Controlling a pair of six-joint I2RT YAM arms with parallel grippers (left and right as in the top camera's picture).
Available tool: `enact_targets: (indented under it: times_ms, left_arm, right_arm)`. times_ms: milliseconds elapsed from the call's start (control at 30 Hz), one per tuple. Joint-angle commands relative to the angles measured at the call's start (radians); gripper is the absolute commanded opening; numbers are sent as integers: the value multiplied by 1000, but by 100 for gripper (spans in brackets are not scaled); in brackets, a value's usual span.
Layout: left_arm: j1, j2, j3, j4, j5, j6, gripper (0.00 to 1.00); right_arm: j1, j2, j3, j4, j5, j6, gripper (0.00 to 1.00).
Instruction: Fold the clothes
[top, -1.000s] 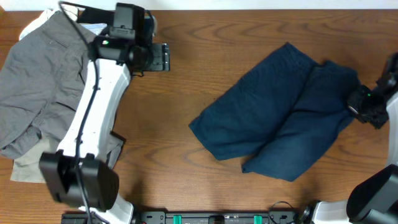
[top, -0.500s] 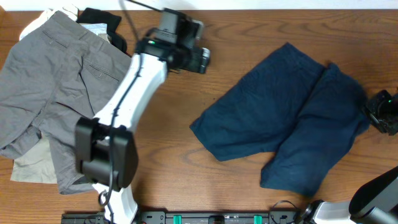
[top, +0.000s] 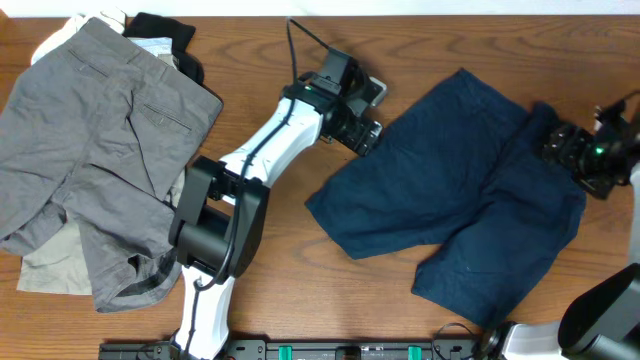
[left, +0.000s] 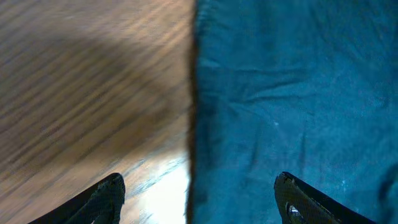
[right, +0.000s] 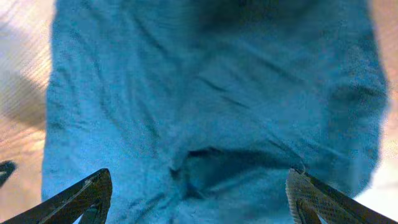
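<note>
Right of centre on the table (top: 300, 290) the navy shorts (top: 455, 195) lie spread, unfolded; left gripper (top: 362, 133) hovers wide apart over their left edge, right gripper (top: 558, 148) likewise spread and empty over the far leg, so likely pre-grasp: descend, pinch both edges.

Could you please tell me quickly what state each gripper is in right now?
Left gripper: open, holding nothing, above the navy shorts.
Right gripper: open, holding nothing, above the navy shorts.
</note>
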Motion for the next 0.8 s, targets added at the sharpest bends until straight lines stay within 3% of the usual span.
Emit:
enact_targets:
  times_ms: [0, 133, 267, 633, 700, 767]
  left_arm:
    - [-15, 33, 10, 0, 17, 39, 78]
    - [-31, 44, 10, -2, 17, 39, 77]
    - [-47, 53, 10, -4, 13, 39, 66]
    - [-77, 122, 10, -19, 5, 39, 66]
    - [-79, 124, 10, -27, 6, 39, 60]
    - [-84, 124, 10, -32, 6, 39, 46]
  right_arm:
    - [46, -5, -2, 15, -24, -32, 87]
    - [79, -5, -2, 29, -24, -31, 87]
    - [91, -5, -2, 33, -24, -31, 86]
    - [93, -5, -2, 34, -23, -32, 86]
    - [93, -5, -2, 37, -23, -31, 86]
    - [93, -5, -2, 40, -23, -31, 86]
